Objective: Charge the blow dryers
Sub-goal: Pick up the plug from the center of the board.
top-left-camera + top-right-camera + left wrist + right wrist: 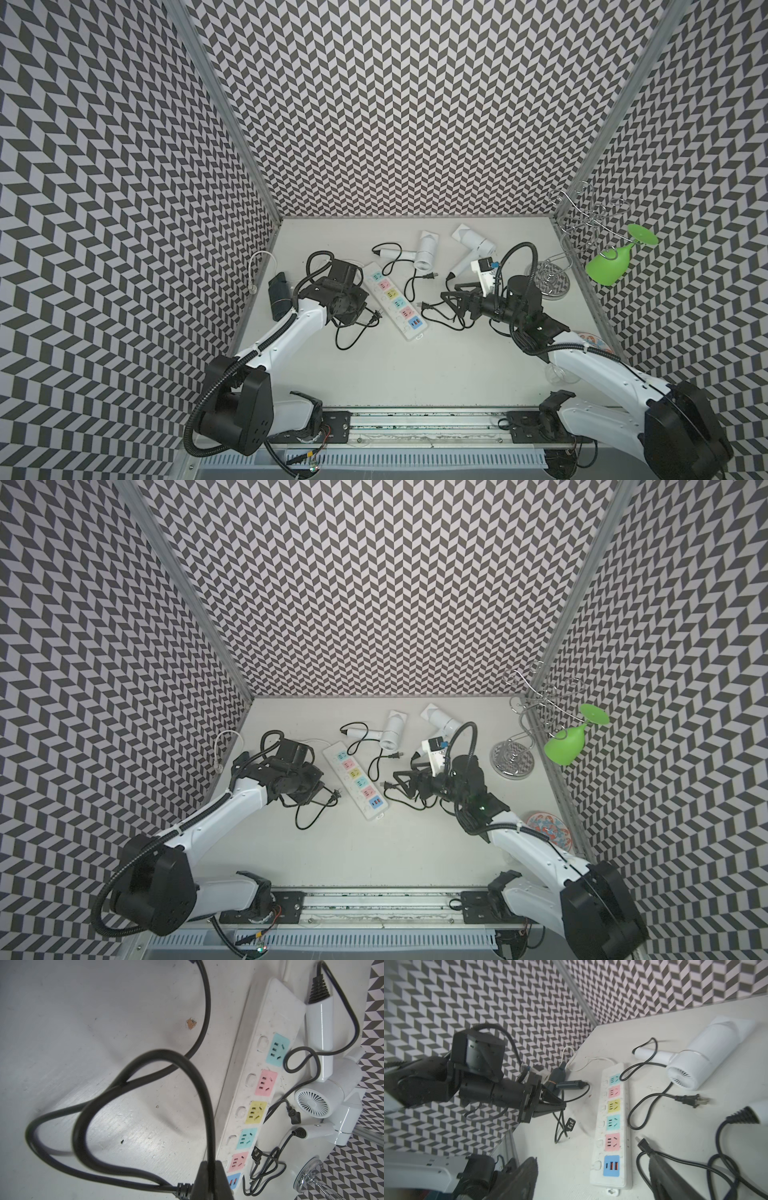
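Left hand (206,1174) pinching black cord (162,1054) partway along, just beside power strip (257,1084), apparently to line up socket. Right hand (451,300) spread over second plug (644,1145). White blow dryers (428,249) lie beyond strip, none plugged in.

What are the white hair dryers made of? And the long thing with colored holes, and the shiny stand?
The white blow dryers look like smooth glossy plastic, with light glinting on them. The power strip seems duller white plastic, scuffed and speckled. The stand is probably polished metal: it mirrors the wall pattern.
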Controlling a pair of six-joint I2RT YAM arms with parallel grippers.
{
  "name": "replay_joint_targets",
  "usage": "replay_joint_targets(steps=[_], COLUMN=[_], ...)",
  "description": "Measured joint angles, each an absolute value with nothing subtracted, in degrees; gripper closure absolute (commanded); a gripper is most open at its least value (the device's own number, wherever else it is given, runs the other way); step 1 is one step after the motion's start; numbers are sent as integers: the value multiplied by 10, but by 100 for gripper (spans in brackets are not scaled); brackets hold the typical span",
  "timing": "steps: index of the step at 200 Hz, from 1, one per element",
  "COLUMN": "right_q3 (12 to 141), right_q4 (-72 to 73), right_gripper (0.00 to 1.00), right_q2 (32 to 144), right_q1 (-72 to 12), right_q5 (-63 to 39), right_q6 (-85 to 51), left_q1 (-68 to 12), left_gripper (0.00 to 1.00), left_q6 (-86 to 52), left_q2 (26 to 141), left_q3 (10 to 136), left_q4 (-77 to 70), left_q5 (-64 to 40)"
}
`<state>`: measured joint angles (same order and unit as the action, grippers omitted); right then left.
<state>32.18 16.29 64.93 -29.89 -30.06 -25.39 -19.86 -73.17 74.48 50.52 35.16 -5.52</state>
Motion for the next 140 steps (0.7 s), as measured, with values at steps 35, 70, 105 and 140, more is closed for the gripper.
replay_joint_targets(steps=[35,70,105,140], right_q3=[317,345,397,462], right_q4=[200,217,238,237], right_gripper=[30,41,45,44], right_q2=[699,773,860,928], right_q1=[-344,-375,-385,-397], right_q5=[-343,-365,-387,-389], right_q6=[-299,-353,-405,-439], left_q1=[-199,-199,-199,-197], left_gripper=[100,100,100,100], left_q6=[-718,-707,-685,-669], left_q2=[729,700,669,623], left_q3=[511,513,508,482], left_q4=[358,358,339,302], left_q5=[-61,-66,-69,-70])
